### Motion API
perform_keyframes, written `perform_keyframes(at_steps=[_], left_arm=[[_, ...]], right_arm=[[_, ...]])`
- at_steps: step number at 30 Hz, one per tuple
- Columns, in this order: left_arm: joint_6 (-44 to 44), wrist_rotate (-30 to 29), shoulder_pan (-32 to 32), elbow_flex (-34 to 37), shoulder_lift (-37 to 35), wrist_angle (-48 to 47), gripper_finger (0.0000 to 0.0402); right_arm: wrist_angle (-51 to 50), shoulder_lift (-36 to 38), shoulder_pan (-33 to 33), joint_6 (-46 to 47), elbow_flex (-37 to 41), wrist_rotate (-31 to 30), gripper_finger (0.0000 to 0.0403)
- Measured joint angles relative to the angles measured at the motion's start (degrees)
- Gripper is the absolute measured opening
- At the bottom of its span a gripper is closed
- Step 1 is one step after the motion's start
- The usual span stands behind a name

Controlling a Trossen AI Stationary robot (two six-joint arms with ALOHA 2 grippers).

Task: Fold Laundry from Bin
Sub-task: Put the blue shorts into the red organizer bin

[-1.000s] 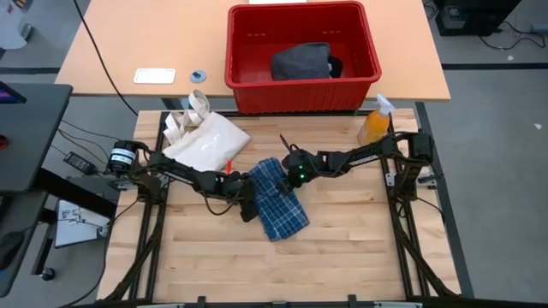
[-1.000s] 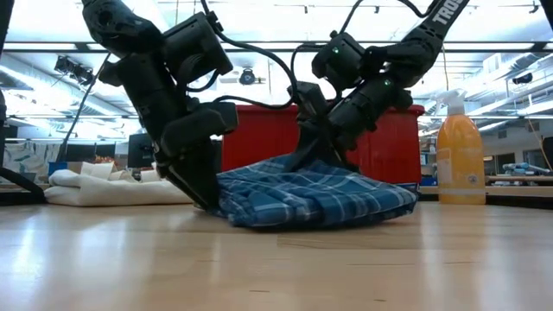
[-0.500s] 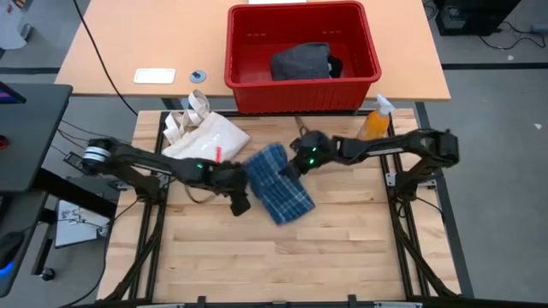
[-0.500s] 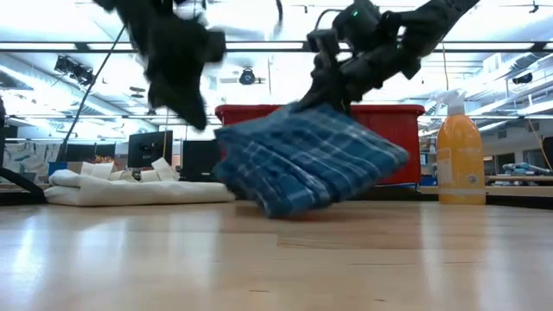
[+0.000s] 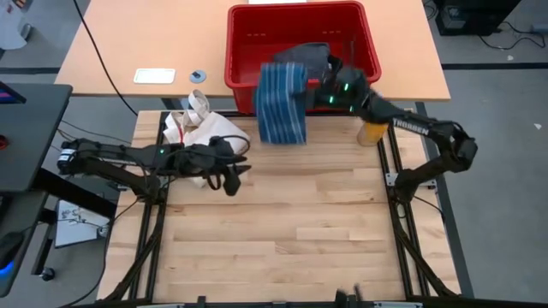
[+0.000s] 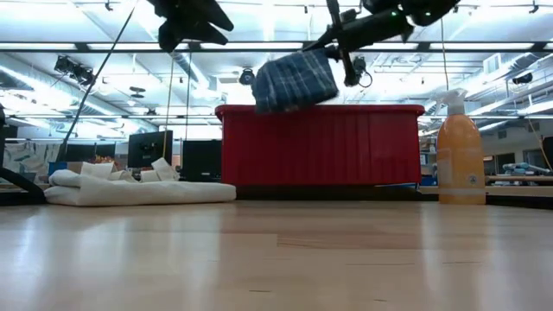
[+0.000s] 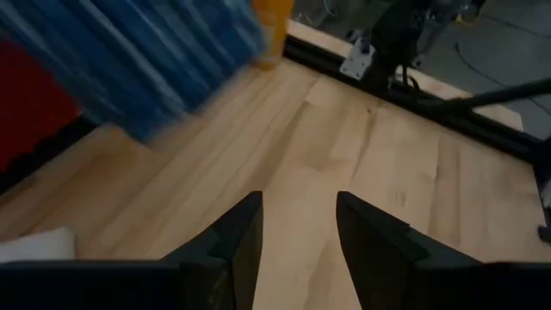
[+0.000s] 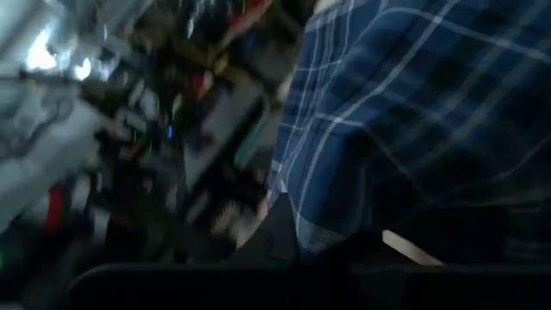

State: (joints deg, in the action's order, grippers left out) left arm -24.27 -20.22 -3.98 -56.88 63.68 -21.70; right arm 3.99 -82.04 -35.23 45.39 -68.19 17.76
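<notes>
Both arms are dark — near black, built of slim tubular links joined by chunkier rounded joints. The right arm (image 5: pixel 411 137) carries white block lettering along its forearm link and small green indicator lights near the wrist. The left arm (image 5: pixel 128 158) shows one small green light midway along and a pale round cap at its base joint. The left gripper (image 7: pixel 297 245) has two flat, matte black fingers (image 7: pixel 237 241) with squared, angular edges — plain, unmarked.
</notes>
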Motion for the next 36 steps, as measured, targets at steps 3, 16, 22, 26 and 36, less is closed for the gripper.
perform_keyframes(at_steps=[3,16,22,26,36], left_arm=[[0.1,-0.1,1.0,0.0,0.1,0.4,0.0153],[5.3,-0.1,2.7,0.0,0.5,0.1,0.0153],[5.7,-0.1,2.7,0.0,0.5,-1.8,0.0153],[6.4,-0.1,2.9,0.0,0.5,-3.3,0.0153],[7.3,0.0,5.5,0.0,0.4,-4.2,0.0153]], right_arm=[[-1.2,-3.6,-5.3,-0.2,-7.6,2.4,0.002],[-7.8,-30.6,-21.8,1.4,-43.6,3.0,0.002],[-21.7,-40.2,-27.5,1.6,-47.0,7.5,0.0077],[-24.7,-42.6,-30.0,2.7,-47.1,18.3,0.0162],[-37.3,-35.5,-31.2,-4.4,-47.1,4.6,0.0278]])
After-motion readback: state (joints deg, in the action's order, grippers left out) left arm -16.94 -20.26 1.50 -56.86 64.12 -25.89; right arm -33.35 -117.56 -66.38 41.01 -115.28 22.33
